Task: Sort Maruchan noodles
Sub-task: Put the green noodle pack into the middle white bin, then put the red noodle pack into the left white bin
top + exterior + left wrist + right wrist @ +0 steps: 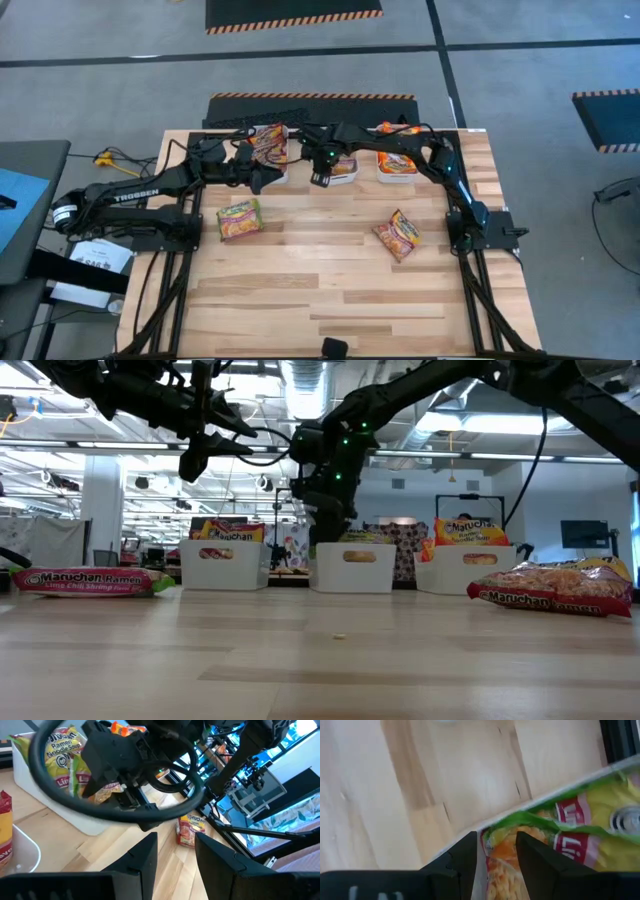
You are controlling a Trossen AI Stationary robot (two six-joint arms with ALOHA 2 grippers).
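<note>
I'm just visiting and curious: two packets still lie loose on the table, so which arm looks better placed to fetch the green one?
Probably the left. The green packet lies on the left half, near the left arm's base; the left gripper hangs open just beyond it. The right gripper is over the middle bin.

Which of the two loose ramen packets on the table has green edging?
The Lime Chili Shrimp packet on the left side, below the left arm; its border is green, while the other loose packet, on the right, has orange-red edging.
</note>
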